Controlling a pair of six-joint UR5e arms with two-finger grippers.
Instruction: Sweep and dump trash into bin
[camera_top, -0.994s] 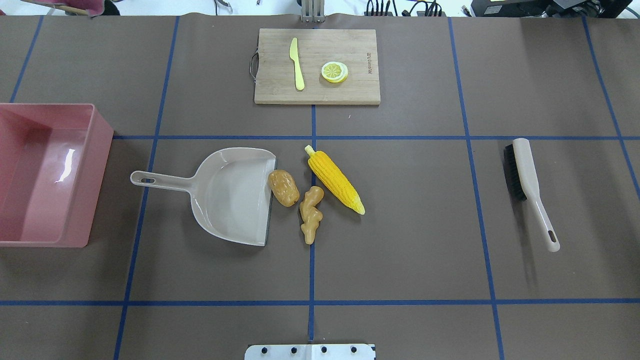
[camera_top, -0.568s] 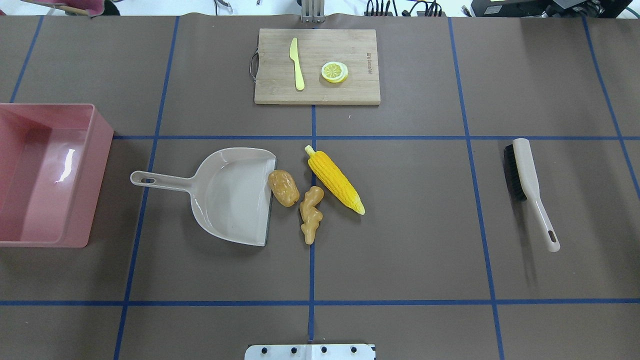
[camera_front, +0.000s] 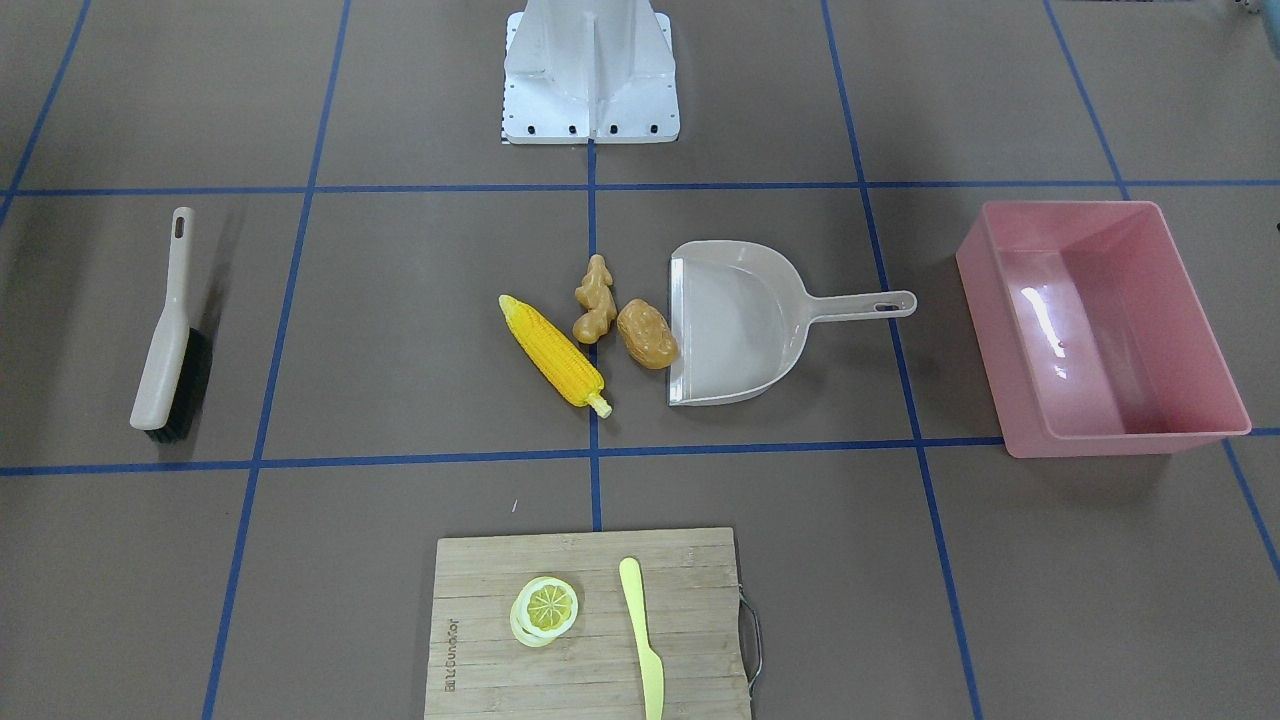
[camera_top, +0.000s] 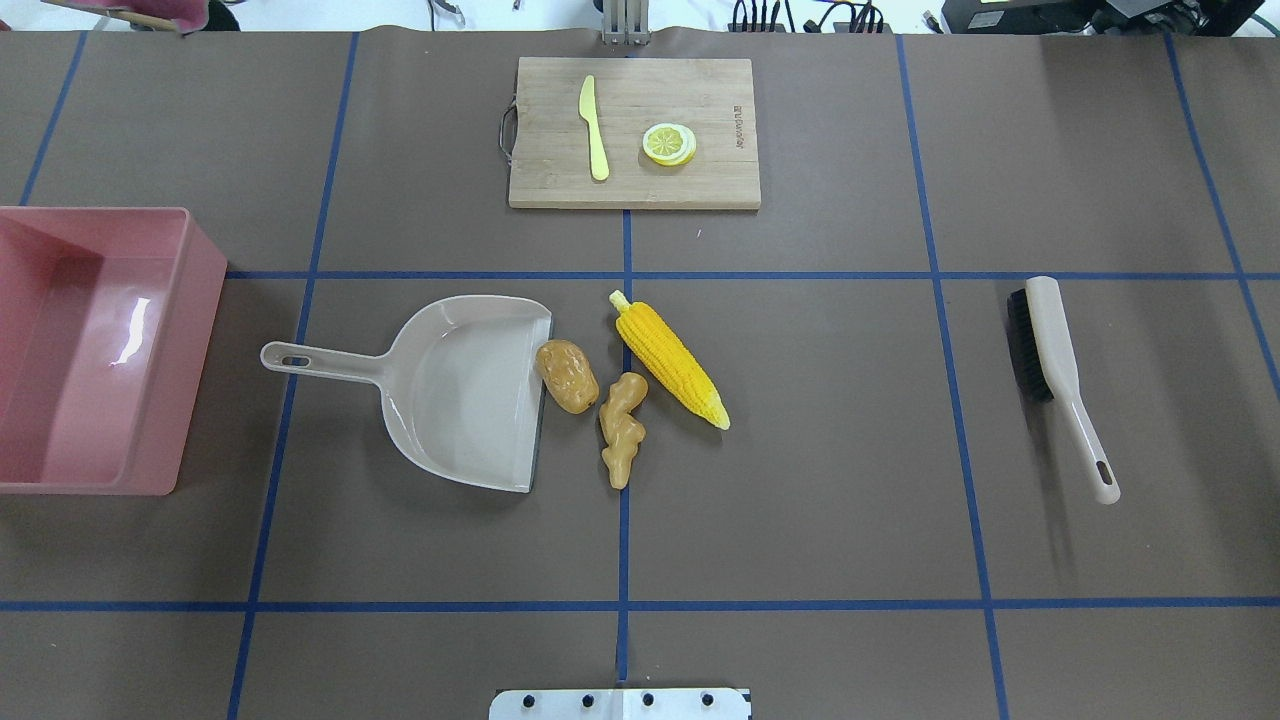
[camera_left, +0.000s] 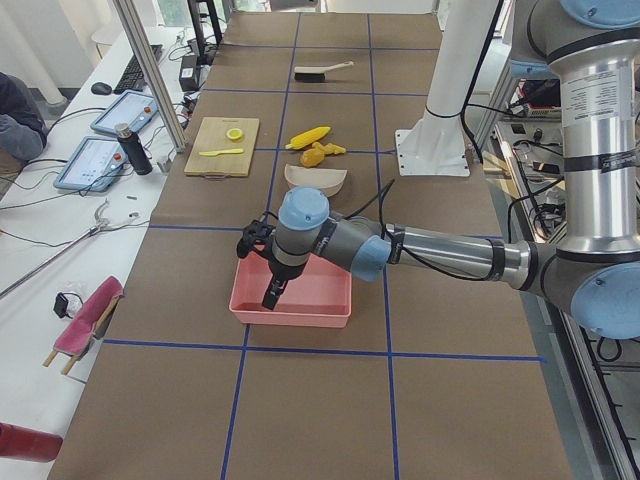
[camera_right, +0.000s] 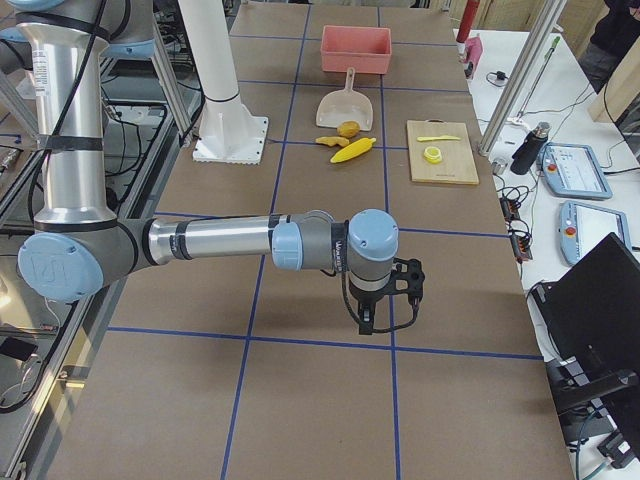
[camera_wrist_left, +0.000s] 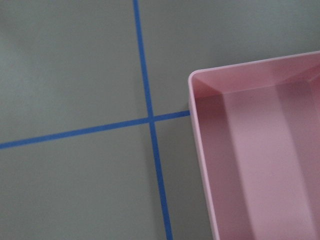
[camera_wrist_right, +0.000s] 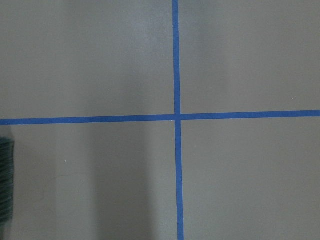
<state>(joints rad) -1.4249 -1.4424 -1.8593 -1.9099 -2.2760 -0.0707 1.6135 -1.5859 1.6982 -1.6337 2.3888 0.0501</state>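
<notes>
Three pieces of trash lie mid-table, none swept yet. The ginger root (camera_top: 622, 428) is nearest the robot's edge. Just past it, the potato (camera_top: 567, 376) touches the lip of the dustpan (camera_top: 460, 390), and the corn cob (camera_top: 670, 352) slants beyond.

The bin (camera_top: 200, 350) sits against the left edge. The left gripper (camera_left: 272, 292) hangs over the bin's corner, and I cannot tell how its jaws stand. The brush (camera_top: 1050, 340) lies toward the right edge. The right gripper (camera_right: 366, 318) hovers over bare table close by, jaws likewise unreadable.

Taking up the tools looks like the step in hand. The right gripper would do best to grip the brush on its slim handle, bristles turned toward the pile. The left should pinch the dustpan's handle low and keep the lip pressed flat to the table. The corn may roll, so it should be pushed broadside.

At the far edge, the cutting board (camera_top: 700, 90) should be left alone.
</notes>
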